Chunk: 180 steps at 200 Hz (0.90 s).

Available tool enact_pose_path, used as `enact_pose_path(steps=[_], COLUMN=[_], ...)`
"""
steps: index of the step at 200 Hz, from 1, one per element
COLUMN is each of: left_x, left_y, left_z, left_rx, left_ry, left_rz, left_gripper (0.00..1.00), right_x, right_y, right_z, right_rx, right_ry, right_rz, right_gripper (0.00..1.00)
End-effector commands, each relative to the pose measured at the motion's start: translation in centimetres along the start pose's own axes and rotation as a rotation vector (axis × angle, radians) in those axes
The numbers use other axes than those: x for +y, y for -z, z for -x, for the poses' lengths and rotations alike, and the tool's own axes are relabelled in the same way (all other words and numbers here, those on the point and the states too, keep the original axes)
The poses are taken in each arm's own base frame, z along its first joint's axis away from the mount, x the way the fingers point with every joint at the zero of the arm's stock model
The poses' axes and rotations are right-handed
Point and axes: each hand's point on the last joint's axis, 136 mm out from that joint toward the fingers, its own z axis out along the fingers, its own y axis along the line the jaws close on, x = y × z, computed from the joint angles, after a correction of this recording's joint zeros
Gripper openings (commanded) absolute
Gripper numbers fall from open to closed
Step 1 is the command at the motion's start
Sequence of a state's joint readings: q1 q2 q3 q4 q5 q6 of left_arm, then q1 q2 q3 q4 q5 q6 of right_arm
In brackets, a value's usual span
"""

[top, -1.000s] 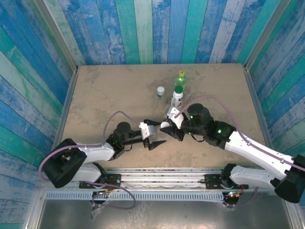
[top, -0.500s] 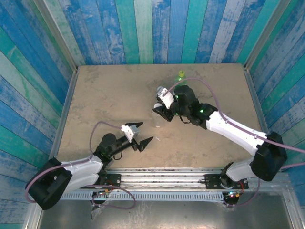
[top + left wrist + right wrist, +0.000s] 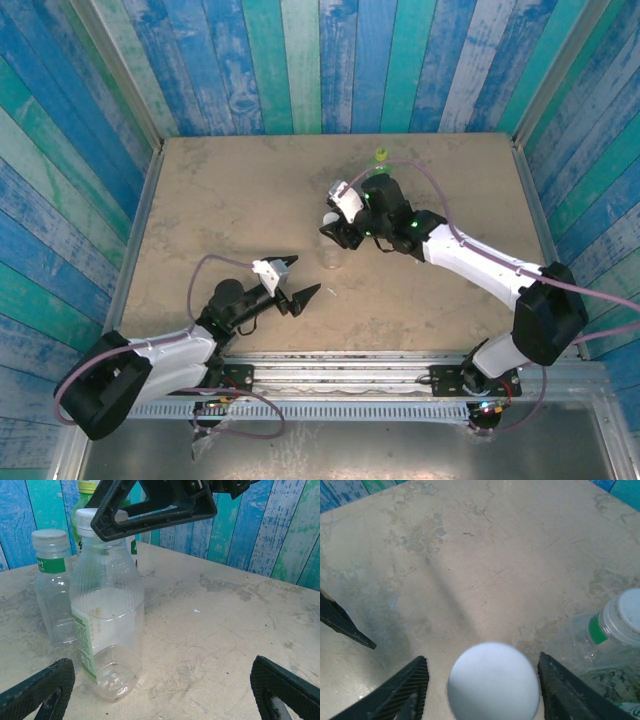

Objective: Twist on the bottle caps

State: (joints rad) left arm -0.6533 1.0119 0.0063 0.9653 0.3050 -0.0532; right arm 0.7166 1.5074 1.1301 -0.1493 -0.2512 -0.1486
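A clear bottle (image 3: pixel 107 615) (image 3: pixel 330 258) stands upright mid-table with a white cap (image 3: pixel 492 680) (image 3: pixel 92 517) (image 3: pixel 330 218) on its neck. My right gripper (image 3: pixel 333 222) (image 3: pixel 485 690) hangs over that cap. It is open, and there is a gap between the cap and each finger (image 3: pixel 405 690). My left gripper (image 3: pixel 298 280) (image 3: pixel 160 695) is open and low in front of this bottle, holding nothing. A second clear bottle (image 3: pixel 50 585) (image 3: pixel 625 620) with a white cap stands just behind. Behind those are the green bottle's yellow-green cap (image 3: pixel 380 154) (image 3: pixel 87 486) and a strip of the white-labelled bottle (image 3: pixel 134 550).
The beige tabletop (image 3: pixel 220 200) is bare on its left half and along the front. Blue-green plank walls (image 3: pixel 300 60) close it in on three sides. The tip of the left finger (image 3: pixel 345 622) shows at the left of the right wrist view.
The right arm has swung from the front, by the left gripper, back over the clear bottle. The left gripper has drawn back toward the front left. Little has moved in the last half second.
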Motion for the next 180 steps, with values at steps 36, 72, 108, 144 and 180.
enact_pose_path(steps=[36, 72, 108, 144, 180], left_x=[0.6, 3.0, 8.3, 13.4, 17.3], left_y=[-0.1, -0.3, 1.2, 4.2, 7.3], left_z=[2.3, 3.8, 5.8, 6.8, 5.5], left_rx=[-0.08, -0.095, -0.098, -0.078, -0.035], left_ry=[0.005, -0.022, -0.067, -0.091, -0.121], left_rz=[0.031, 0.156, 0.42, 0.689, 0.888], left_gripper=[0.94, 0.94, 0.94, 0.95, 0.95], right_x=[-0.6, -4.2, -10.8, -16.2, -19.3], right_y=[4.0, 8.1, 12.7, 15.5, 16.5], right_z=[3.5, 2.9, -1.8, -9.0, -15.2], right_rx=[-0.144, -0.237, -0.262, -0.256, -0.24], right_ry=[0.049, 0.032, -0.08, -0.238, -0.32], right_rz=[-0.081, -0.33, -0.62, -0.85, -0.989], right_gripper=[0.88, 1.0, 1.0, 1.0, 1.0])
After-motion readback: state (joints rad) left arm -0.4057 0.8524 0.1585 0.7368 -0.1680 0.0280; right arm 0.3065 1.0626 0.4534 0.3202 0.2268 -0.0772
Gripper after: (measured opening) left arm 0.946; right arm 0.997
